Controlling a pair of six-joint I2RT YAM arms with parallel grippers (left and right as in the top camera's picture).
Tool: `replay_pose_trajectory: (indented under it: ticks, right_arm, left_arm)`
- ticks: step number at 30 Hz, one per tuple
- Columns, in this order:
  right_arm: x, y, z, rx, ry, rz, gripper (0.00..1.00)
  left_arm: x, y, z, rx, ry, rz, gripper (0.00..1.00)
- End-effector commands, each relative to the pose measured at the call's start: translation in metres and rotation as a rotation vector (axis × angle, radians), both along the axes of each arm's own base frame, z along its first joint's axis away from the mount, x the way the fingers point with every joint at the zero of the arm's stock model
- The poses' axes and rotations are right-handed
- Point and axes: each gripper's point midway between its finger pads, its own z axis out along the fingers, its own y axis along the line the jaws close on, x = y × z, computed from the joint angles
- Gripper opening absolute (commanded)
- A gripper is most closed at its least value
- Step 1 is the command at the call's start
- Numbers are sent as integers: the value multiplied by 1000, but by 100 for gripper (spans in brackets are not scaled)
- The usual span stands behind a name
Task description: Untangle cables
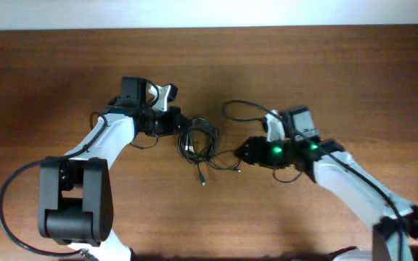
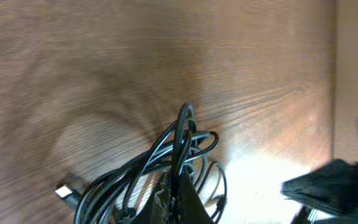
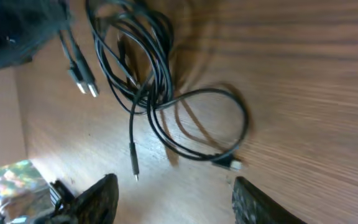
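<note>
Your left tool [image 1: 174,122] is pressed together, seemingly pinching the cables [image 1: 198,141] at the bundle's edge in the middle of the bench [image 1: 325,65] to anchor it, while your right tool [image 3: 174,196] stands spread before the loose loop [image 3: 245,124], placed to draw that strand clear.

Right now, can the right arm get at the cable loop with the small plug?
Probably yes. The right claw is open, and the cable loop lies flat just ahead of its fingers, nothing between. The left claw grips the far side of the cable bundle, clear of it.
</note>
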Motion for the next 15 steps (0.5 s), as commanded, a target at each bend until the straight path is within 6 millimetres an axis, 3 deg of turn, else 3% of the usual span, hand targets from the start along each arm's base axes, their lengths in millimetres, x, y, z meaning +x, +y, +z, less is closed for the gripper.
replay_pose_trajectory:
  ticks: [1, 4, 6, 8, 9, 10, 11, 12, 15]
  right_arm:
    - [14, 36, -23, 23, -25, 16, 57]
    - [34, 65, -50, -1, -156, 32, 57]
    - [44, 62, -66, -82, -204, -15, 57]
    - [48, 58, -69, -117, -221, -39, 50]
    - [50, 58, -67, -115, -231, -43, 39]
    - [50, 58, -67, -114, -229, -42, 17]
    - [48, 61, -66, -97, -222, -28, 7]
    - [44, 66, -62, -61, -210, -3, 4]
    - [38, 69, -19, 101, -212, 83, 4]
  left_arm:
    - [2, -9, 22, -65, -77, -72, 0]
    - [-6, -20, 36, -157, -119, -157, 0]
    - [-9, -24, 41, -190, -134, -186, 0]
    - [-11, -27, 45, -213, -140, -199, 0]
    - [-15, -31, 51, -254, -165, -237, 0]
    - [-16, -33, 55, -274, -178, -254, 0]
    - [-16, -32, 54, -266, -178, -250, 0]
    - [-14, -30, 51, -246, -178, -242, 0]
    - [-9, -21, 49, -229, -180, -214, 0]
